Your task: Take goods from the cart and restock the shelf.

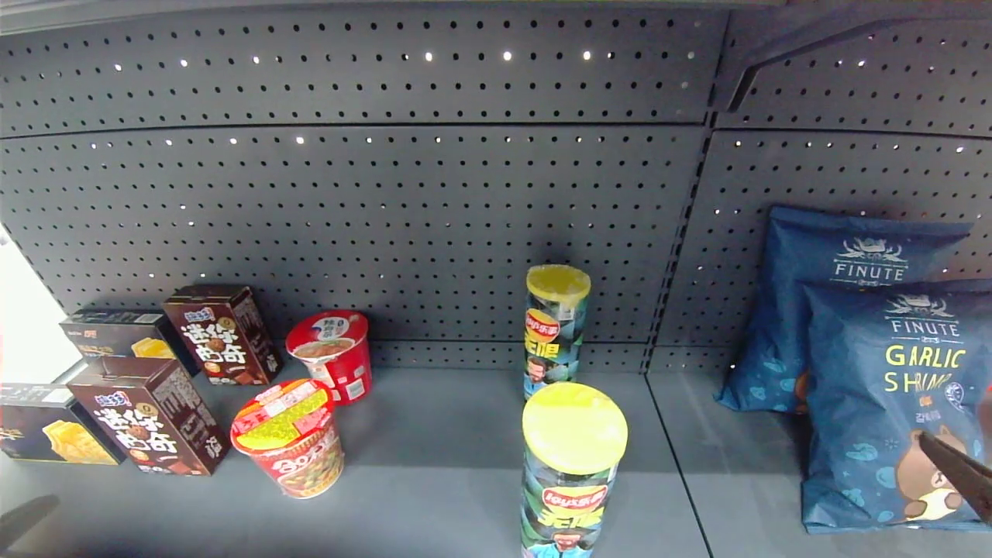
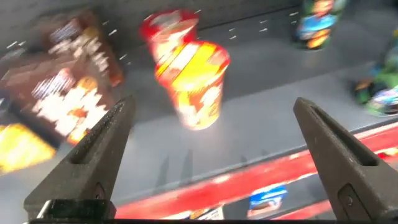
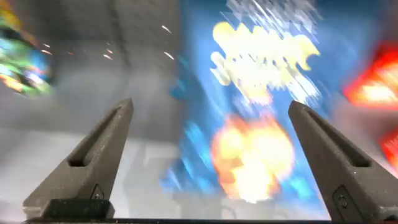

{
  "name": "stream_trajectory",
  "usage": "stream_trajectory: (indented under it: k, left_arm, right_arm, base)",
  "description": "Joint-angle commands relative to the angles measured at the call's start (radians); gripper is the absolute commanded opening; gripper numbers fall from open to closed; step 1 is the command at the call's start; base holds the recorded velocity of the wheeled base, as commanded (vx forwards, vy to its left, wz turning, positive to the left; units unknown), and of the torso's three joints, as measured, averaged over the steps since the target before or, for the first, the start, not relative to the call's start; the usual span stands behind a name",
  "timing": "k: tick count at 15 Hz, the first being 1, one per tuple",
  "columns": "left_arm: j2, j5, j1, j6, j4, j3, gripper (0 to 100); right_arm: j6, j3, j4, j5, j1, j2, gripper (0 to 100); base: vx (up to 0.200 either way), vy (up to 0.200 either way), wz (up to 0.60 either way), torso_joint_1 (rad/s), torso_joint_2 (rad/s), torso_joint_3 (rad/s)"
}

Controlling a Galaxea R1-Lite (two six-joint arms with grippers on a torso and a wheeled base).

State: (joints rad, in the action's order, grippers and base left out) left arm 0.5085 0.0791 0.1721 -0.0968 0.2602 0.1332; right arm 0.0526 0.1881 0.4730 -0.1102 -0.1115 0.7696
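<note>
Two chip cans point(image 1: 574, 465) with yellow lids are stood upright on the shelf point(image 1: 434, 473), one behind the other. To their left are set noodle cups point(image 1: 291, 438) and brown boxes point(image 1: 155, 415), to their right blue bags point(image 1: 891, 403). The left gripper point(image 2: 214, 102) is held wide open and empty near the cups; the right gripper point(image 3: 211, 104), just the same, near a blue bag.

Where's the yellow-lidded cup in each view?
Head: cup stands front-left on the shelf.
Left wrist: cup sits just beyond the open left gripper.
Right wrist: faces the blue bag instead.
Shared landmark: chip cans, a green blur in the right wrist view.
</note>
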Motion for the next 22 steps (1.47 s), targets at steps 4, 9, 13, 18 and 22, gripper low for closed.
stream_trajectory:
  k: [4, 9, 13, 18, 22]
  left_arm:
    - [-0.277, -0.041, -0.005, 0.043, -0.056, -0.133, 100]
    - [-0.413, -0.108, -0.006, 0.057, -0.226, -0.133, 100]
    - [-0.412, -0.087, -0.005, 0.098, -0.251, -0.133, 100]
    - [-0.412, -0.042, -0.005, 0.091, -0.262, -0.133, 100]
    - [-0.412, -0.044, -0.005, 0.095, -0.262, -0.133, 100]
  right_arm:
    - [0.033, -0.176, -0.336, -0.052, 0.108, -0.610, 100]
    - [0.055, -0.157, -0.475, -0.006, 0.111, -0.770, 100]
    - [0.035, -0.157, -0.475, 0.018, 0.111, -0.770, 100]
    - [0.004, -0.156, -0.481, 0.035, 0.111, -0.770, 100]
    - [-0.056, -0.156, -0.481, 0.038, 0.111, -0.770, 100]
  base:
    - [0.000, 0.000, 0.00, 0.000, 0.00, 0.000]
    - [0.000, 0.000, 0.00, 0.000, 0.00, 0.000]
    - [0.000, 0.000, 0.00, 0.000, 0.00, 0.000]
    - [0.000, 0.000, 0.00, 0.000, 0.00, 0.000]
    - [0.000, 0.000, 0.00, 0.000, 0.00, 0.000]
